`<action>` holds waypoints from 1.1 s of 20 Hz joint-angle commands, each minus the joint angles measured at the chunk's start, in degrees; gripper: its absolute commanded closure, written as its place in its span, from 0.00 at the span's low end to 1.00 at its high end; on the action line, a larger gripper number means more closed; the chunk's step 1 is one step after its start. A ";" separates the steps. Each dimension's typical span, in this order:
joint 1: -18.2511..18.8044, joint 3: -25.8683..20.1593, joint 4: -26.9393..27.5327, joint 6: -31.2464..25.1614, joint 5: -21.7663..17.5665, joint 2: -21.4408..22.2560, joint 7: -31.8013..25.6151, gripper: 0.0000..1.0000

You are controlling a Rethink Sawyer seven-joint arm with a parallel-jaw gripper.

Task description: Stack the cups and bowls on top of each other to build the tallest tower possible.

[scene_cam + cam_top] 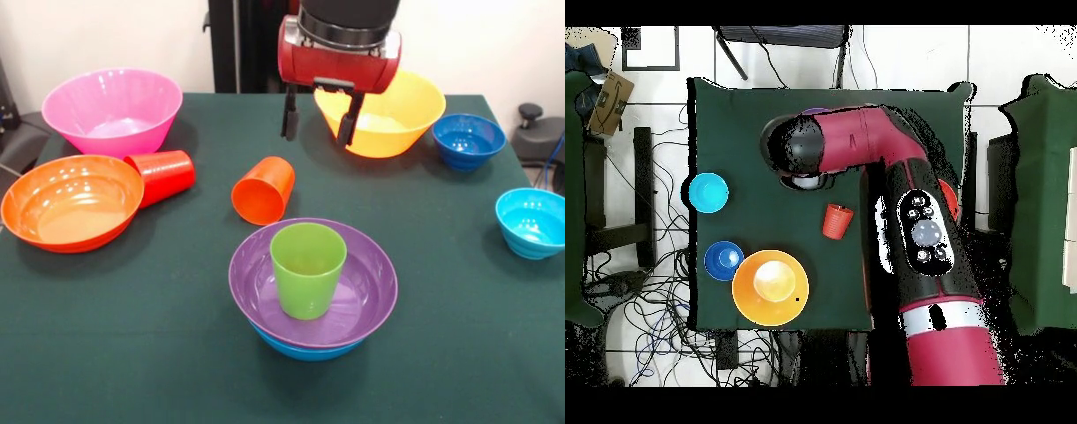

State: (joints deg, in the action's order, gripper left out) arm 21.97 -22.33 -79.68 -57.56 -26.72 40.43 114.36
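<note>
The tower stands at the table's front middle: a purple bowl (371, 291) nested in a blue bowl (305, 349), with a lime green cup (307, 269) upright inside. An orange cup (263, 190) (836, 220) lies on its side just behind it. A red cup (163, 175) lies tipped against the orange bowl (35, 199). My gripper (318, 122) hangs open and empty above the table, in front of the yellow bowl (424, 99) and the orange cup. In the overhead view the arm hides the gripper and most of the tower.
A big pink bowl (62, 97) sits at the back left. A small dark blue bowl (468, 140) (724, 260) and a small cyan bowl (532, 221) (709, 192) stand along the right side. The yellow bowl (745, 300) lies near the table's edge by the robot's base.
</note>
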 commanded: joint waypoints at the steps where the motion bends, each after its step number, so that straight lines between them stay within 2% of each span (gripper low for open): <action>1: 1.19 -2.36 -9.91 6.97 -3.06 0.94 -9.00 0.00; 22: 2.57 -3.21 -10.16 7.45 -2.08 1.65 -8.60 0.00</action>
State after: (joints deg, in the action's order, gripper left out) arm 24.53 -22.39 -85.93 -52.10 -26.74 42.42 114.36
